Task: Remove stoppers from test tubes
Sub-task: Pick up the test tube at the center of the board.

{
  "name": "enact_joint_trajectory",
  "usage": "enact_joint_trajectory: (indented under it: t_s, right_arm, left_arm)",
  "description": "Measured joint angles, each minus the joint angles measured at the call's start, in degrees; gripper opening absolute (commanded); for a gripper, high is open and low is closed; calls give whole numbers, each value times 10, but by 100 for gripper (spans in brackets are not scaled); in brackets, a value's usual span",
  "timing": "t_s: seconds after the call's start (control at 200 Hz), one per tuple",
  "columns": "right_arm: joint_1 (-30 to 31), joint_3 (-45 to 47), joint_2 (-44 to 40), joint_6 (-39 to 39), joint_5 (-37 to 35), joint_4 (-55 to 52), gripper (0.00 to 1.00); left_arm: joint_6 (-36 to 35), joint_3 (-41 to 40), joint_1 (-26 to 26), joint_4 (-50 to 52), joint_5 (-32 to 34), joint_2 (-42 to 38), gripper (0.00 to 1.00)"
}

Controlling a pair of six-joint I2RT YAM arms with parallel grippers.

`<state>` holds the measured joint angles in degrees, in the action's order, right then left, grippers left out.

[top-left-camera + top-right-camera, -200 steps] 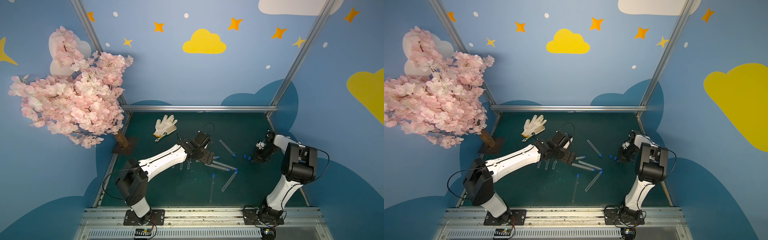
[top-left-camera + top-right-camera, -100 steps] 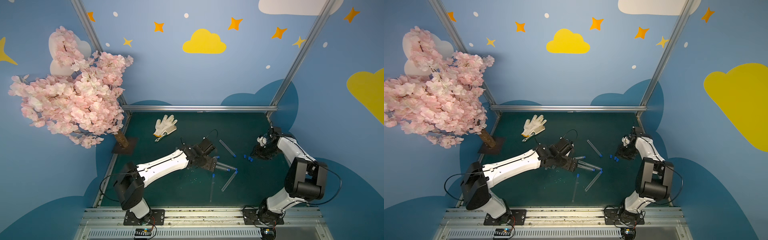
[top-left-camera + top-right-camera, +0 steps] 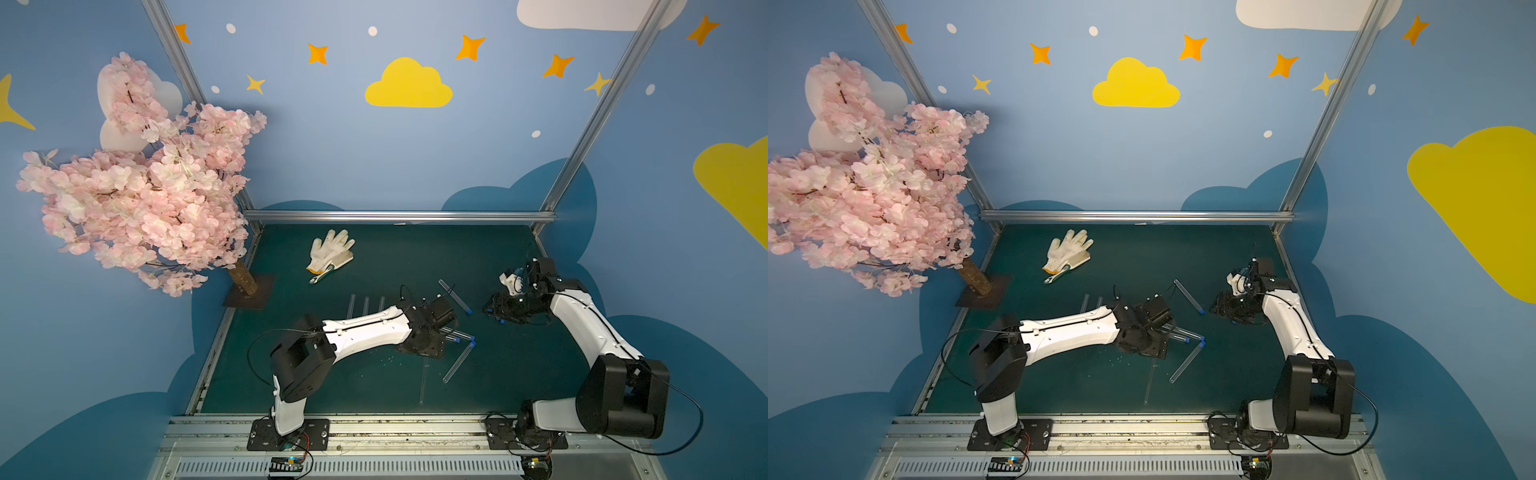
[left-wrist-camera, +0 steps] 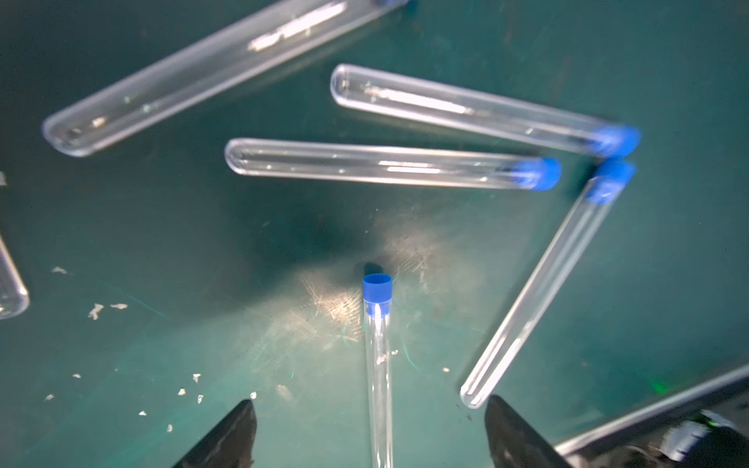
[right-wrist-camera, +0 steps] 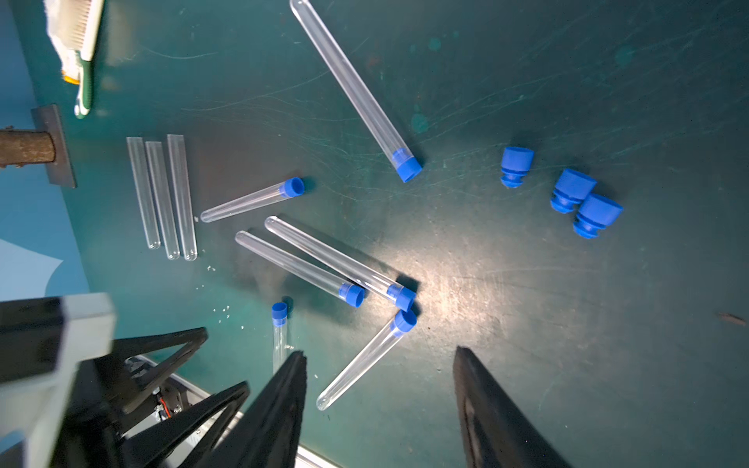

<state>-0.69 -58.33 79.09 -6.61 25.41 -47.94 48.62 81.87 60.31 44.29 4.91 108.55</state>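
Left hand [image 4: 369, 403] hung open over a stoppered test tube [image 4: 379, 364] lying mid-tabletop [image 4: 648, 283], jaws either side, apparently lined up to pin it, while the right hand [image 5: 380, 351], open and empty, hovered by three loose stoppers [image 5: 567, 190] near the right edge.

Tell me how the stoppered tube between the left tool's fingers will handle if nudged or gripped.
That test tube is round, smooth and lying flat on the mat, so a nudge would probably roll it. Its clear glossy wall looks stiff but likely slippery. The blue stopper, slightly wider than the tube, may make it roll in a curve.
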Motion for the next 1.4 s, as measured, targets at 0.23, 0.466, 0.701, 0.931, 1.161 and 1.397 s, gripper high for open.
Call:
enact_joint_trajectory:
  t_s: [0.23, 0.466, 0.701, 0.931, 1.161, 1.397]
  right_arm:
    - [0, 36, -7, 5, 38, 6, 62]
    - [0, 52, -21, 4, 63, 24, 64]
    - [-4, 60, -26, 4, 70, 34, 63]
    - [-14, 60, -33, 5, 70, 35, 62]
    - [-17, 59, -41, 6, 70, 35, 61]
    - [-20, 59, -42, 7, 70, 35, 61]
  left_arm:
    - [26, 33, 27, 40, 15, 59, 79]
    - [37, 47, 43, 75, 16, 85, 70]
    - [35, 56, 48, 88, 15, 111, 60]
    - [30, 65, 48, 92, 12, 118, 50]
    - [28, 68, 50, 92, 11, 120, 34]
    - [17, 63, 49, 83, 10, 117, 18]
